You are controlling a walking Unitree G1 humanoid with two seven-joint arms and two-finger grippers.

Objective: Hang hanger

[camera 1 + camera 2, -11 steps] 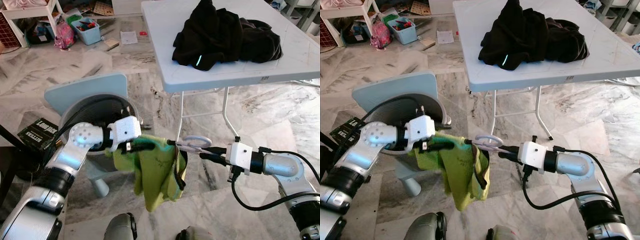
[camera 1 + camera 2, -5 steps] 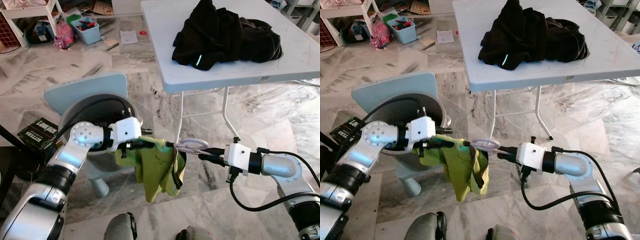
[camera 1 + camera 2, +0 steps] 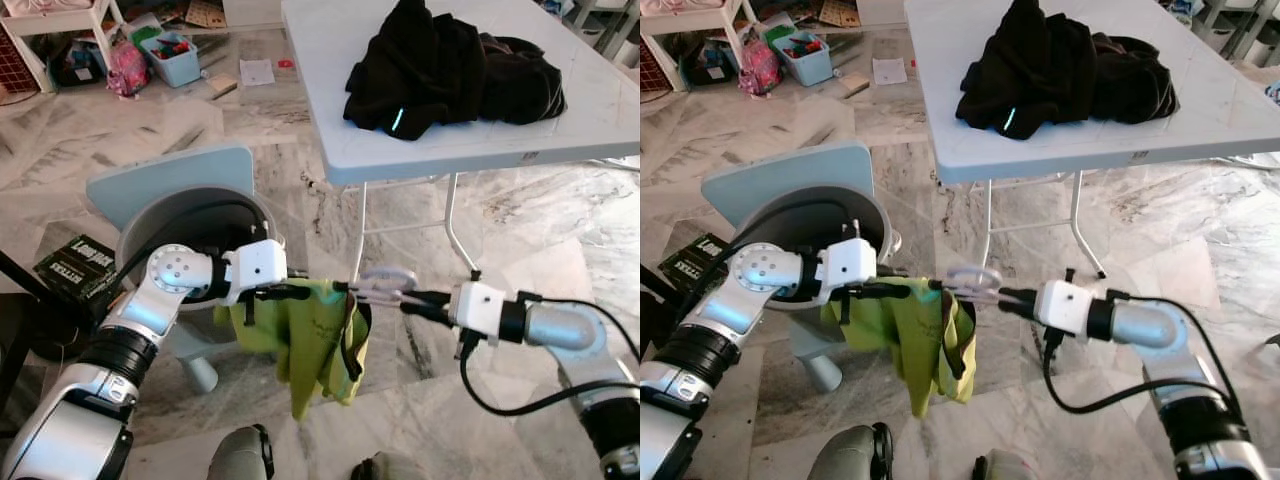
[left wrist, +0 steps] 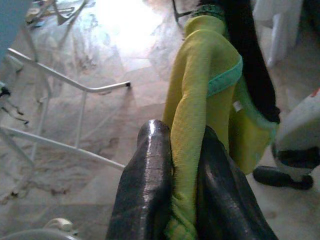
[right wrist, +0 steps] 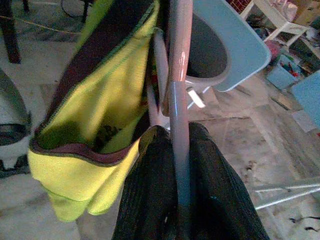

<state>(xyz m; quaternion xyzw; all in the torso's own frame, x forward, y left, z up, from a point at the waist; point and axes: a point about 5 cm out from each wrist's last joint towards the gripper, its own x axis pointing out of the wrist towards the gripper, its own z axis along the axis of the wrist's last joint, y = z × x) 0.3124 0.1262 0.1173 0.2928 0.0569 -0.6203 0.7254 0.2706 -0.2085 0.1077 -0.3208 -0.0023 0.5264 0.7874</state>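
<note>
- While both arms are held out low in front of the robot, the hanger [image 3: 385,283] with the yellow-green garment [image 3: 310,335] on it spans the gap between them, above the marble floor [image 3: 520,230] and well below the edge of the white folding table [image 3: 600,120].
- left gripper [image 4: 172,195] has its fingers pinched narrow on a fold of the garment's yellow fabric; the wrist view shows the cloth squeezed right between the two black fingers.
- right gripper [image 5: 177,172] is clamped tight on the hanger's pale pinkish neck, with the hook loop sticking out just past the fingertips toward the left arm.
- Compared with a second ago, the whole bundle sits at about the same height in the frame, and so does the hook loop.
- The garment looked more spread and lumpy before; now it hangs straighter, with the dark trim strip [image 3: 350,335] running down its right side.
- The right arm reads as more level than before, and the left gripper has crept slightly toward the right one.
- Nothing around them has budged: the black clothes [image 3: 450,65] are in the same heap on the table, the light blue chair [image 3: 170,195] sits behind the left arm, and the blue bin [image 3: 172,55] of clutter is off by the far wall.
</note>
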